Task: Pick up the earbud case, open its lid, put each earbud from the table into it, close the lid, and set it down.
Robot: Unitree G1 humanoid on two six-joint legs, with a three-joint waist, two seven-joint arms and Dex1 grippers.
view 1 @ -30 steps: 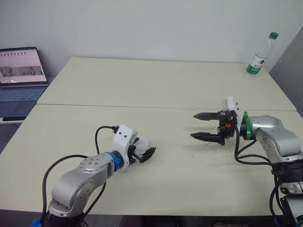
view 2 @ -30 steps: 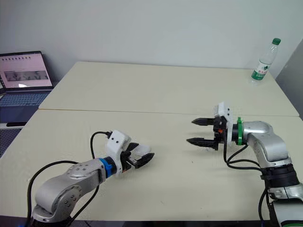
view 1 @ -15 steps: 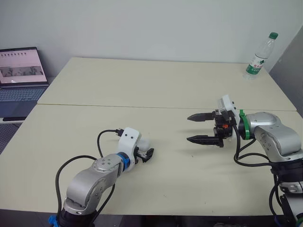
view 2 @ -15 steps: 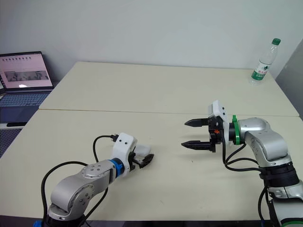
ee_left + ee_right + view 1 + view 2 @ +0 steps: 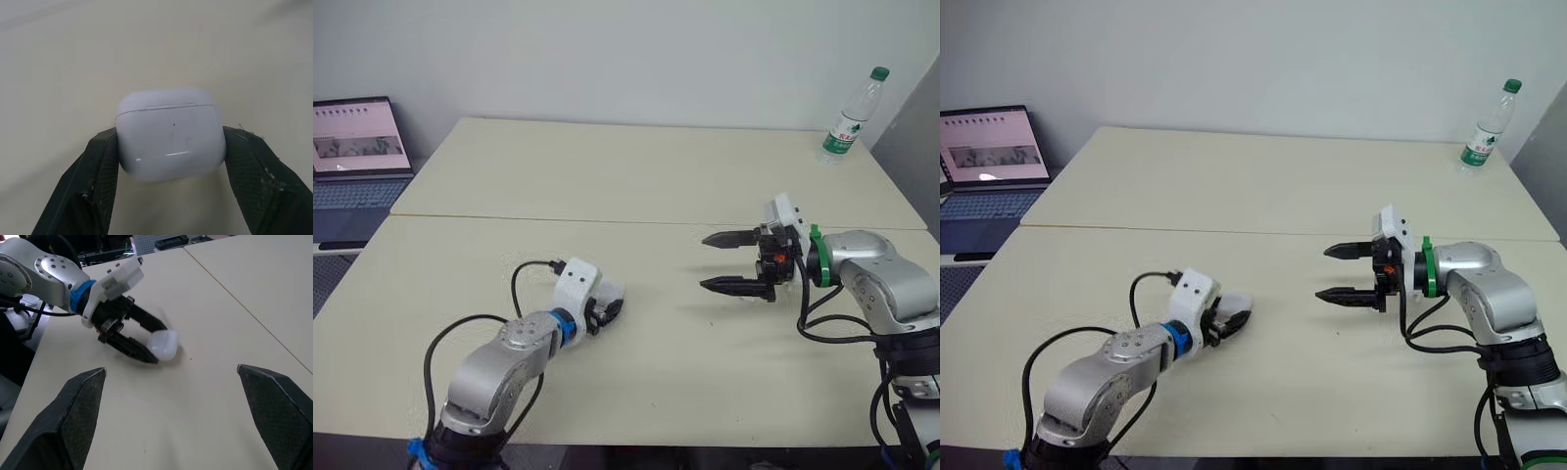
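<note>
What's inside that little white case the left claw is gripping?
Hidden: the earbud case has its lid closed. Only its white shell shows, pinched by the left claw.

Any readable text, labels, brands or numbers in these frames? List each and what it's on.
Nothing can be read as text in these views.
Label on the bottle: green and white print, too small to read.
Screen of the laptop: rows of content, too small to read.
Shell of the earbud case: plain white with one tiny dot, no lettering.
</note>
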